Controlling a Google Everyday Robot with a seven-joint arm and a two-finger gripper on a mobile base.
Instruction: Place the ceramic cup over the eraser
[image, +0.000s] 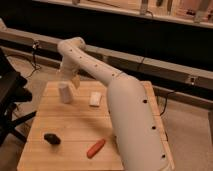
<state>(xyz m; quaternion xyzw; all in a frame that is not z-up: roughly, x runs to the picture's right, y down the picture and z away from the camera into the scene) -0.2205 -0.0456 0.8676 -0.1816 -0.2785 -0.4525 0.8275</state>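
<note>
The white ceramic cup (65, 93) stands on the wooden table (75, 125) near its far left corner. The white eraser (95, 99) lies flat a short way to the right of the cup, apart from it. My gripper (73, 81) hangs at the end of the white arm (125, 110), just above and to the right of the cup's top, close to it. I cannot tell whether it touches the cup.
A dark rounded lump (51, 138) lies at the front left of the table. An orange carrot-like piece (96, 148) lies at the front middle. My arm covers the table's right side. A dark chair (10, 95) stands left of the table.
</note>
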